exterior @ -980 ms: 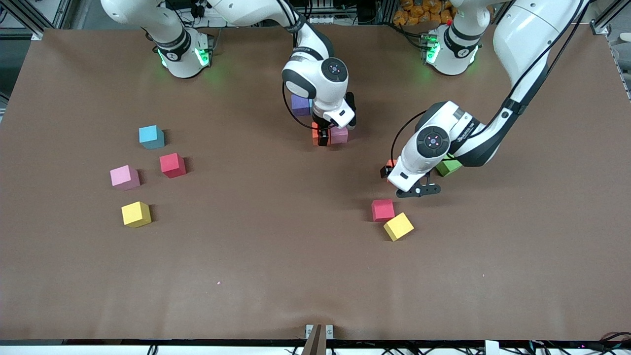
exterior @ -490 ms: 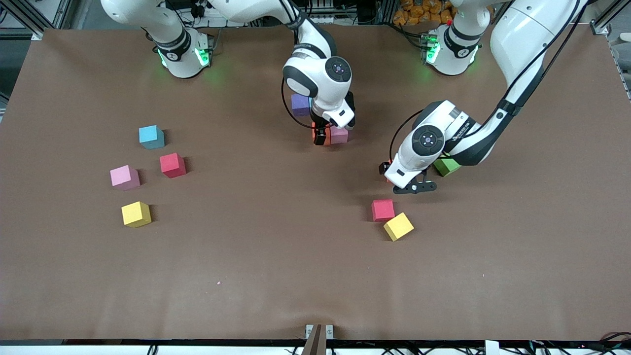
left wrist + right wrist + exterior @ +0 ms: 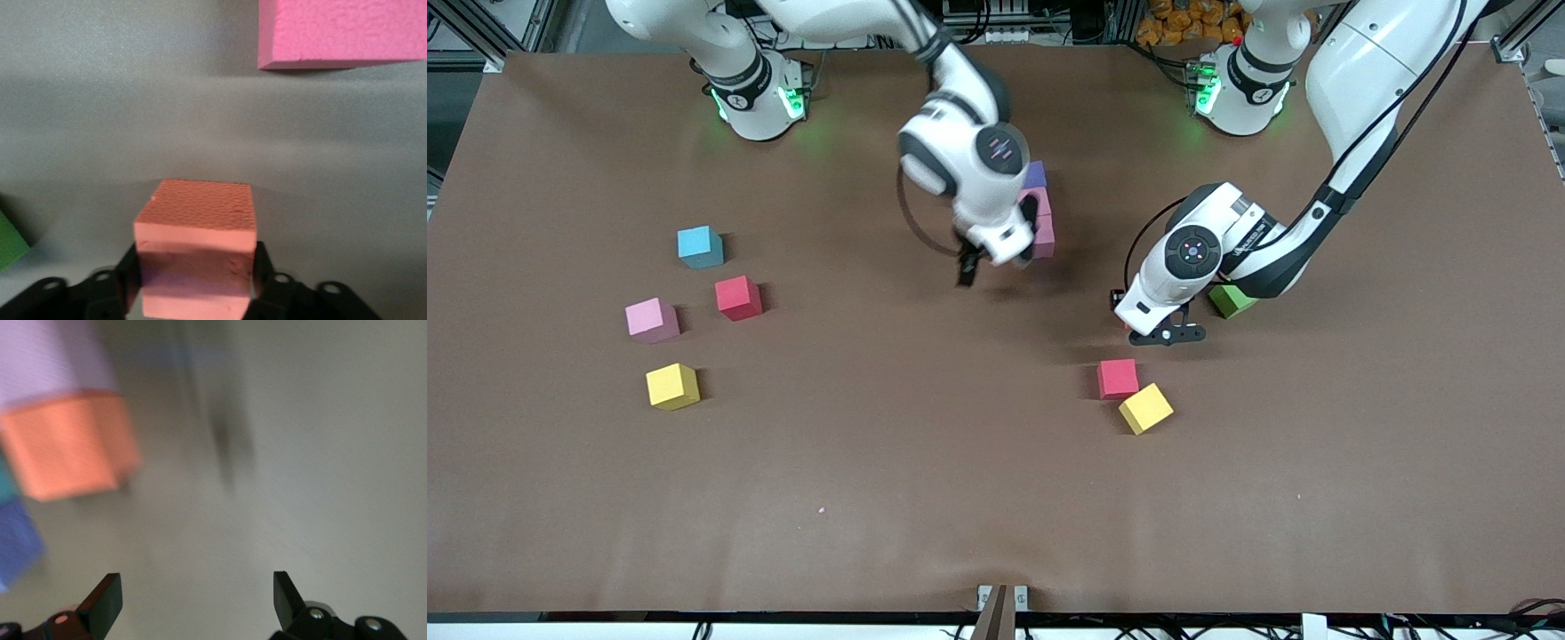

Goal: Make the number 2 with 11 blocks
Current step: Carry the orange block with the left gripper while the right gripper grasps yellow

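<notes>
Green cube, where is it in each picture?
Front view: green cube beside the left claw, partly under that arm.
Left wrist view: a corner at the picture's edge, beside the left claw closing on the orange block.
Right wrist view: not in it.
Shared landmark: the left claw.

hidden: orange block (image 3: 195, 248) under left arm | blurred: right wrist view

Four loose blocks (image 3: 738, 298) lie toward the right arm's end of the bench (image 3: 871, 498), apart from one another. A tight group of blocks (image 3: 1040, 227) sits mid-bench, near the arms' bases. The right hand (image 3: 996, 260) hangs over the bench just beside that group, fingers spread. The left hand (image 3: 1152, 331) is closing on the orange block (image 3: 195, 247), with a stray cube (image 3: 1233, 300) just beside it. Two touching blocks (image 3: 1118, 379) lie nearer the front camera than the left hand.
</notes>
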`<state>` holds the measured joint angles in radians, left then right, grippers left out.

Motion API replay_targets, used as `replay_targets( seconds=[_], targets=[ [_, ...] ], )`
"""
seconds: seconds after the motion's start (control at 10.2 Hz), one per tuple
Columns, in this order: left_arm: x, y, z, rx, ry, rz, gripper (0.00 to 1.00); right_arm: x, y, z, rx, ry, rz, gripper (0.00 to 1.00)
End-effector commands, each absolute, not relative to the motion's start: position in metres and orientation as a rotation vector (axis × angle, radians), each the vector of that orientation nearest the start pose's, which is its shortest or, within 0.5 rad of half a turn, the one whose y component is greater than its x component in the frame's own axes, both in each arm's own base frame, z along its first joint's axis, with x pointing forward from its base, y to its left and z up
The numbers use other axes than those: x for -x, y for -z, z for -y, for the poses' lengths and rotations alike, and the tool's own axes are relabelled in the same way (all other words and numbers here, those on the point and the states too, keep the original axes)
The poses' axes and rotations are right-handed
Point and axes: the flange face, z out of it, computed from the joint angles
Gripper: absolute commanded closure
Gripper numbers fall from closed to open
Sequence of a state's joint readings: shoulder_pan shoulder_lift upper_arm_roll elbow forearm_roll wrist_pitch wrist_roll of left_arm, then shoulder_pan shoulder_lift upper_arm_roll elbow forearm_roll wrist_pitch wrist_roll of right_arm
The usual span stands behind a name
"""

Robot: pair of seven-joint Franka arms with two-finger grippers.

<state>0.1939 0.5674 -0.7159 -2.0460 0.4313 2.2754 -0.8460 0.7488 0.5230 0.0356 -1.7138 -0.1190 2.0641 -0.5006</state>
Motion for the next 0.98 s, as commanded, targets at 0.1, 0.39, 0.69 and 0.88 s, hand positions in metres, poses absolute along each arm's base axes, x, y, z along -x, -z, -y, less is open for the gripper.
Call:
replay_targets(
  seconds=[0.1, 0.39, 0.69, 0.88],
  targets=[
    [-0.505, -0.217, 0.289, 3.094, -0.193, 0.092, 0.57, -0.566, -0.289, -0.318, 2.746, -0.233, 1.658, 0.00],
    [-0.520, -0.265, 0.338, 3.107, -0.107, 0.326, 0.61, -0.626, -0.293, -0.175, 2.914, -0.219, 1.320, 0.00],
    [-0.531, -0.324, 0.389, 3.163, -0.191, 0.578, 0.63, -0.650, -0.289, -0.070, 3.032, -0.176, 1.008, 0.00],
    [-0.530, -0.344, 0.412, 3.158, -0.194, 0.770, 0.65, -0.655, -0.288, -0.031, 3.123, -0.162, 0.702, 0.00]
  ],
)
